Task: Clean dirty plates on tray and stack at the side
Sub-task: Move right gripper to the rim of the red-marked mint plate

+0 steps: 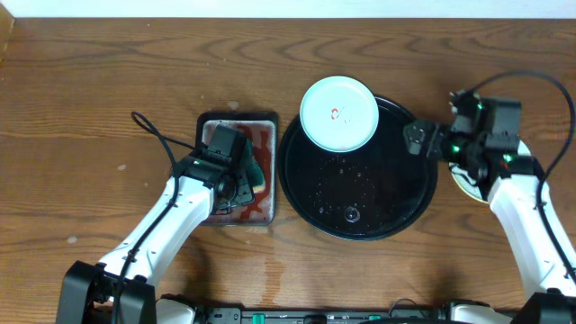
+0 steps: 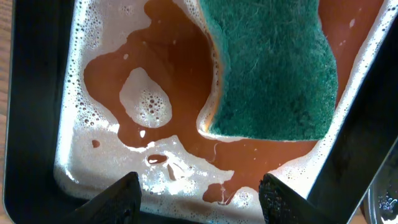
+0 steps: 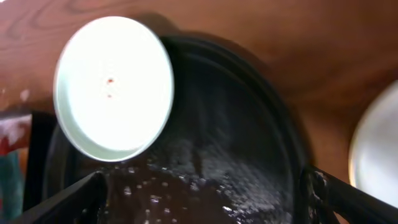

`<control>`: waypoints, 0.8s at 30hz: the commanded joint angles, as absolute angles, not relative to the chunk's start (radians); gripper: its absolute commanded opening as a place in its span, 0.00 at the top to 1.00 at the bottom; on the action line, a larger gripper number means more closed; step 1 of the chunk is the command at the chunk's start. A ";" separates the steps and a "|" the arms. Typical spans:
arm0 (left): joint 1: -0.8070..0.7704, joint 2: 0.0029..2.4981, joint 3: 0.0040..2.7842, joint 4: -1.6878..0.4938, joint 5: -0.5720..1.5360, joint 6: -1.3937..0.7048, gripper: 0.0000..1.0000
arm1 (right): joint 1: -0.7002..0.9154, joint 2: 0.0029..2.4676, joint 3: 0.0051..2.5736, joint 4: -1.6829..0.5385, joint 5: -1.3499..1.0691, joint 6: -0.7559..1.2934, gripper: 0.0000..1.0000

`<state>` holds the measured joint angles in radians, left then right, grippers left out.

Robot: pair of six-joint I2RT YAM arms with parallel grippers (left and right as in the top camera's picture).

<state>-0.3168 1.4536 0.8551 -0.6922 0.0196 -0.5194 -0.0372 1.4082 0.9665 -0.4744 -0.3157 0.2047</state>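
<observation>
Sponge pickup, ahead of wiping the one plate on the tray.
The left fingers (image 2: 118,200) are part open and empty over the pan (image 2: 37,124) of reddish liquid, with the sponge (image 2: 273,68) just beyond them; closing on it seems called for next. The smeared plate (image 1: 338,113) lies at the far rim of the tray (image 1: 396,202), well apart from the right fingers (image 3: 78,200), which are held wide and empty.

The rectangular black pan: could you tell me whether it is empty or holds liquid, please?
Holds liquid. Foamy reddish-brown liquid covers the floor of the rectangular black pan, and a green scouring sponge lies in it.
</observation>
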 commanded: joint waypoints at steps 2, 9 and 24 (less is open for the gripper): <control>-0.313 1.453 0.855 -0.695 0.007 -0.509 0.38 | 0.030 1.501 1.136 -0.592 -0.278 0.064 0.04; -0.313 1.453 0.855 -0.695 0.007 -0.509 0.38 | 0.073 1.744 1.444 -0.860 -0.254 -0.002 0.01; -0.313 1.453 0.855 -0.695 0.006 -0.509 0.38 | 0.108 1.932 1.548 -0.570 -0.262 0.099 0.13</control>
<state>-0.3168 1.4536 0.8551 -0.6922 0.0193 -0.5194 0.0872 1.8790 1.5307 -0.5892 -0.2695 0.0971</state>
